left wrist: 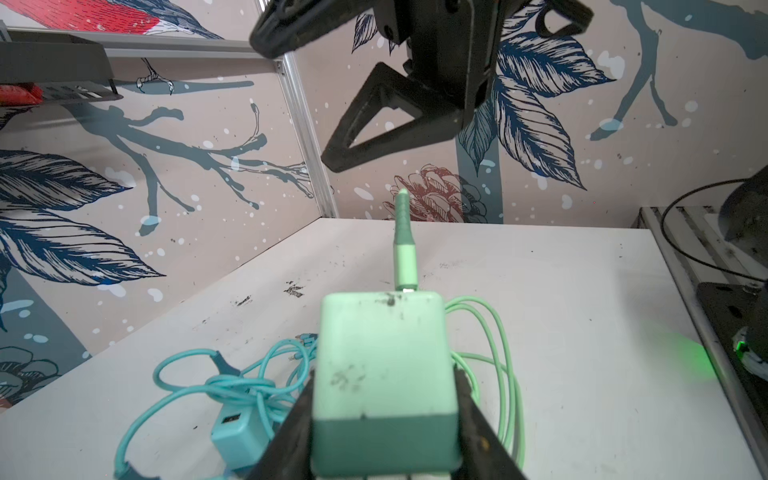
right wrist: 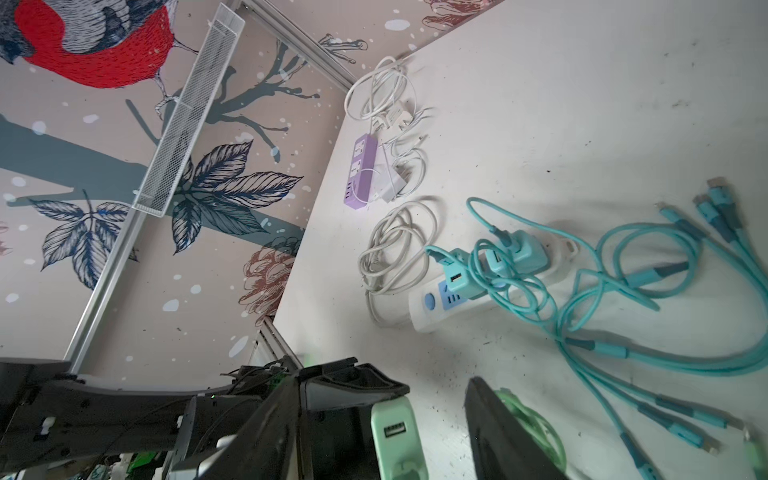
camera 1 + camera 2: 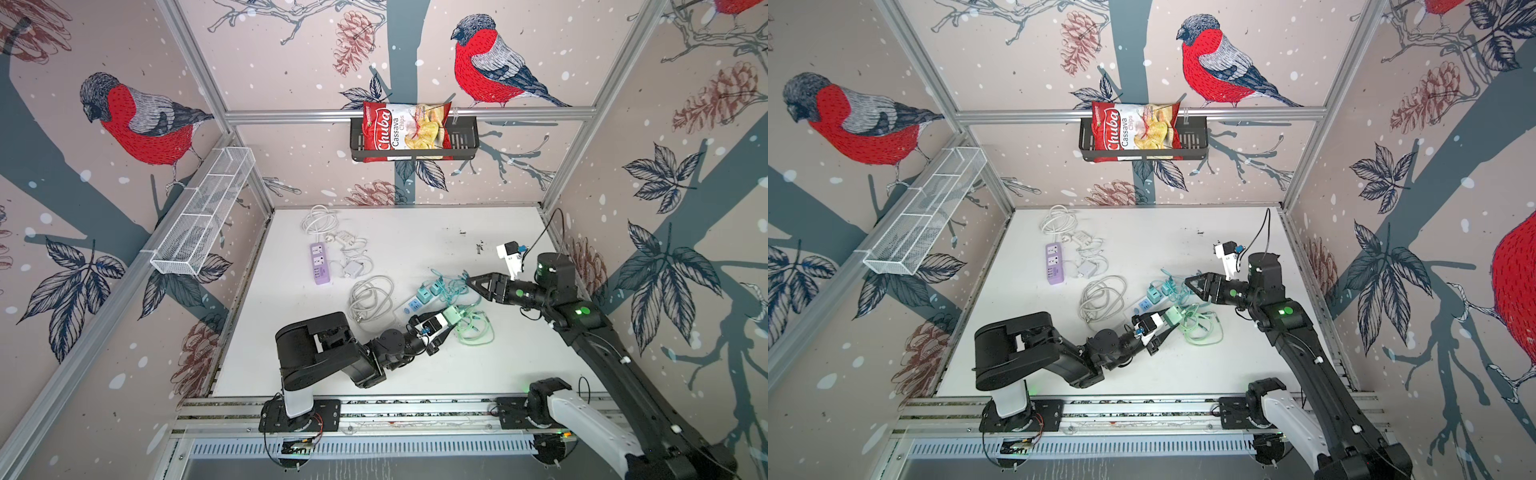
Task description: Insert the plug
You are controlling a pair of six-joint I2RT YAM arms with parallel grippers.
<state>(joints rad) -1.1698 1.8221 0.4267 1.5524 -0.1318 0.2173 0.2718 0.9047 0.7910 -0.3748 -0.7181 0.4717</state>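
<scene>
The mint-green plug (image 1: 384,357) is clamped between the left fingers (image 1: 293,432) above the bench (image 1: 582,332), near the white power strip (image 3: 409,306), while the right fingers (image 2: 494,424) hang part-open and empty over teal cables (image 2: 623,266).

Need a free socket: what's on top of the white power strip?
Teal chargers stand plugged into the power strip, teal cable looped over them. One blue socket shows bare; any under the chargers are hidden.
</scene>
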